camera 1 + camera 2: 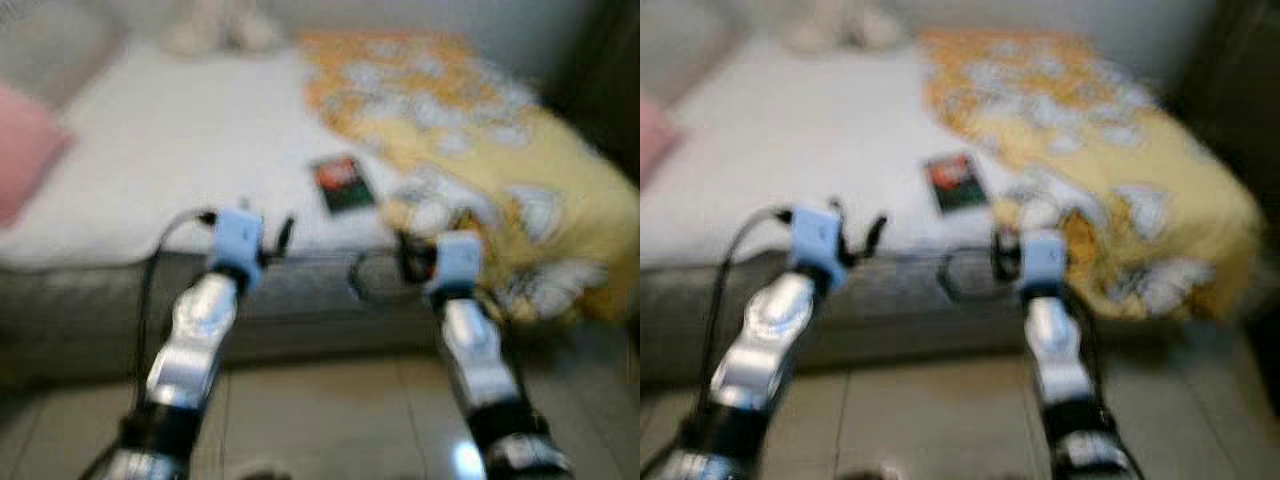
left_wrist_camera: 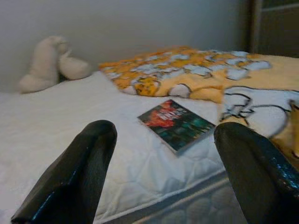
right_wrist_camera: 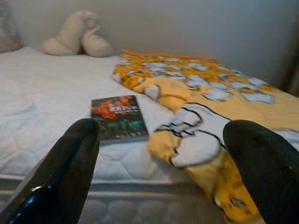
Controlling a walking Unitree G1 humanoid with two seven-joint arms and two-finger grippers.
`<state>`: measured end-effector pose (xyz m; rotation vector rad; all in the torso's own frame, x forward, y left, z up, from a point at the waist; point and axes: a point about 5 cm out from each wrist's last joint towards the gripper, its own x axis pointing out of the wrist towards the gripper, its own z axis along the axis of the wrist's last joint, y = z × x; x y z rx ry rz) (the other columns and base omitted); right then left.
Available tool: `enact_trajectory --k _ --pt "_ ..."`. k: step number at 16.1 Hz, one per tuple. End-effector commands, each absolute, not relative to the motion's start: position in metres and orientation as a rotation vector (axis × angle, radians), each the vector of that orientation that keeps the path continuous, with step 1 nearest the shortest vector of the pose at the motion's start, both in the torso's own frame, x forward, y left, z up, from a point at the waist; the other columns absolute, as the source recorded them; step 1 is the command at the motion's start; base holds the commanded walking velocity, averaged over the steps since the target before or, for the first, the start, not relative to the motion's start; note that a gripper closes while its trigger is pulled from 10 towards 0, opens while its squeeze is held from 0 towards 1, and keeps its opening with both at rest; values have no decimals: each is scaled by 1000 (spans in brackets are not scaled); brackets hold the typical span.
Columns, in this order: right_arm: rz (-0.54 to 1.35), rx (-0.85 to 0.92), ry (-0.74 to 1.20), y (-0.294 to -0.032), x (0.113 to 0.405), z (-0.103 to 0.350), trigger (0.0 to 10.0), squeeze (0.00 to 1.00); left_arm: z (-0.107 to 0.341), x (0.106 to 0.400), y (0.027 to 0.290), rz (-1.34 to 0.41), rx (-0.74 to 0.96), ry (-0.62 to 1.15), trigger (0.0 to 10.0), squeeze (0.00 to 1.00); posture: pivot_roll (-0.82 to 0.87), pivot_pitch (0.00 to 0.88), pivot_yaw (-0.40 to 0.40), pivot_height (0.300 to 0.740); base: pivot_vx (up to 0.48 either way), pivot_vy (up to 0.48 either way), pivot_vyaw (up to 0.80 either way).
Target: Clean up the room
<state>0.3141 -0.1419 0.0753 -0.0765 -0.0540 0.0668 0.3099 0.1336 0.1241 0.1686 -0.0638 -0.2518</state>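
While the head views are coming through smeared, I am seeing both arms reaching forward toward the near edge of a bed (image 1: 150, 170), over a pale tiled floor (image 1: 330, 410). I am holding the left end effector (image 2: 161, 168) just in front of the mattress edge with its two black fingers (image 2: 79, 172) spread wide apart and gripping nothing. I am holding the right end effector (image 3: 161, 168) beside it, likewise spread and gripping nothing, facing the corner where a yellow patterned blanket (image 3: 201, 93) is spilling over the side of the bed. A book (image 2: 176, 124) with a dark red and green cover is lying flat on the white quilted mattress, close to the near edge, between the two arms in the head views and just beside the blanket's folded edge; from the wrist pictures I cannot tell whether the two are touching. Neither end effector is touching the book. A cream plush toy (image 2: 49, 63) is sitting at the far side of the mattress against the grey wall (image 2: 140, 23), well apart from the book. A pink pillow (image 1: 25, 145) is resting at the robot's left end of the bed.
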Motion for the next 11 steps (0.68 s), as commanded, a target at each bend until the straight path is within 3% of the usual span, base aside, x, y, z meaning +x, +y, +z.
enact_trajectory --k 1,5,8,9,10,11 --pt "55 -79 -66 -148 316 78 10000 0 130 312 125 -283 181 -92 10000 0 2 0 13 727 398 270 -706" --pt "57 -86 -64 -148 316 77 10000 0 129 312 122 -304 177 -96 10000 0 -5 0 18 727 467 0 -694" --pt "35 -98 -44 -150 315 74 10000 0 129 314 119 -308 180 -91 10000 0 -7 0 22 727 480 0 0" --pt "29 -104 -44 -150 316 75 10000 0 128 314 119 -301 183 -88 10000 608 -7 0 22 727 480 0 0" --pt "23 -114 -38 -150 317 75 10000 0 128 314 119 -295 169 -83 10000 1000 -7 0 22 727 480 0 0" --pt "14 -108 -25 -151 318 73 10000 0 127 315 122 -256 110 -70 10000 1000 -6 0 23 727 480 0 0"
